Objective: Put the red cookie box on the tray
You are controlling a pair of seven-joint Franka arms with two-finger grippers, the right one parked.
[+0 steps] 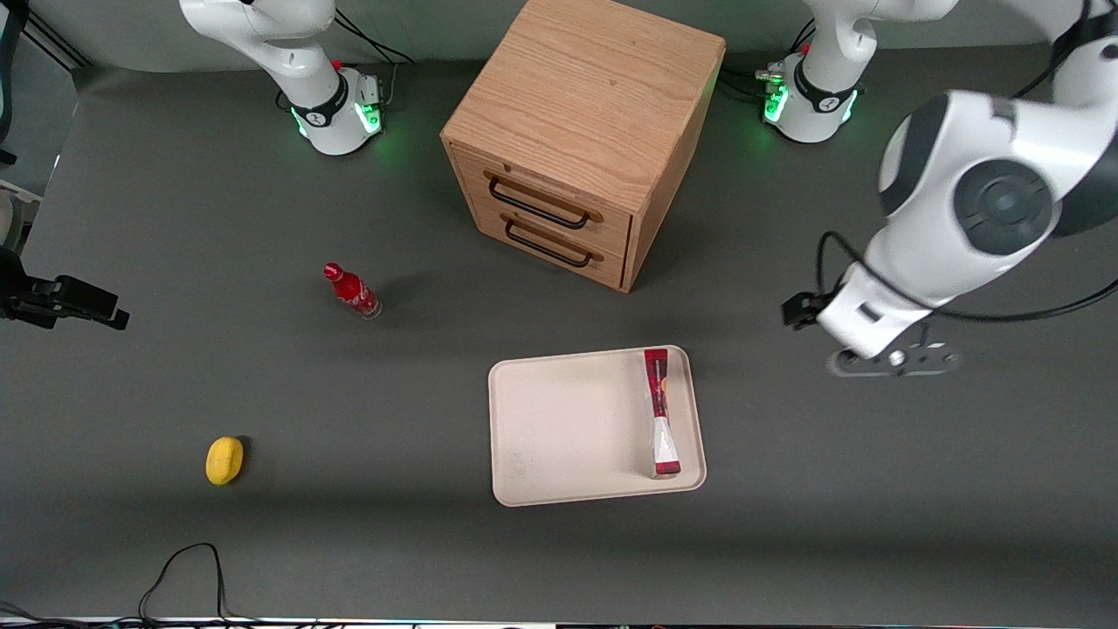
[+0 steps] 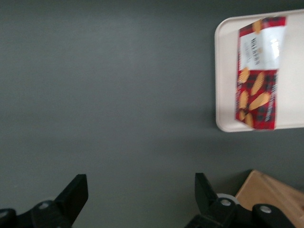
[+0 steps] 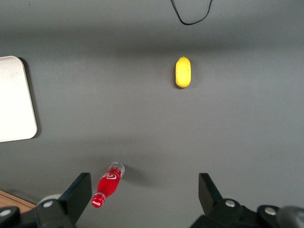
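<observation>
Red cookie box (image 1: 661,411) standing on its long narrow edge on the tray (image 1: 568,428), along the rim at the working arm's end, running the length of that short side — white-grey section toward the front camera, orange mark nearer the cabinet end. Same box in the wrist shot (image 2: 259,71), showing cookie pictures and tartan, sitting inside the tray's rounded corner (image 2: 223,121). Gripper (image 1: 891,358) off the tray, over bare table toward the working arm's end, a bit farther from the front camera than the tray, well apart from the box. Fingers (image 2: 73,192) spread wide, holding nothing. Wooden drawer cabinet (image 1: 581,140) farther from the camera than the tray — red bottle (image 1: 351,291) and yellow lemon-like thing (image 1: 224,459) off toward the parked arm's end.
</observation>
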